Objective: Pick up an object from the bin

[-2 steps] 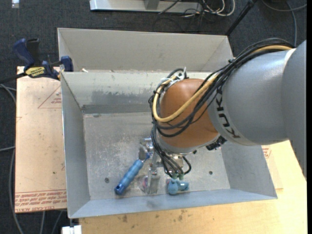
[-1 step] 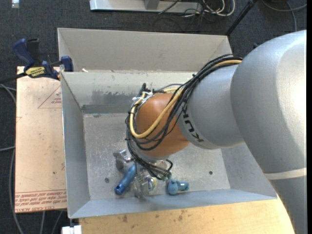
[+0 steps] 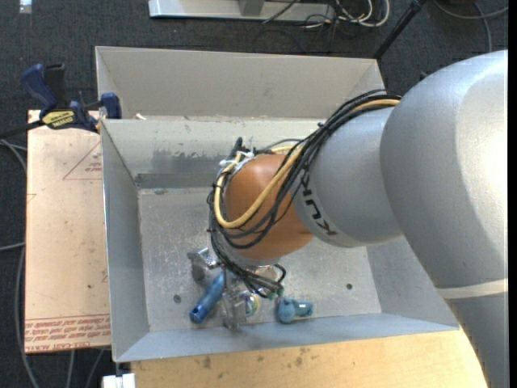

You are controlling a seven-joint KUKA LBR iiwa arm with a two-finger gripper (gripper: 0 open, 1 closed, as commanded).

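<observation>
My gripper (image 3: pixel 234 305) hangs low over the bin's front middle, under the arm's orange cover and cables. A long blue thing (image 3: pixel 208 297) lies slanted on the bin floor right against the gripper's left side. A small light-blue thing (image 3: pixel 292 309) rests on the floor just right of the gripper, near the front wall. Whether either thing is touched I cannot tell, as the gripper's underside is hidden.
The big grey arm covers the bin's right half and middle. Bare scuffed floor shows on the bin's left and back left. The front wall stands close below the gripper.
</observation>
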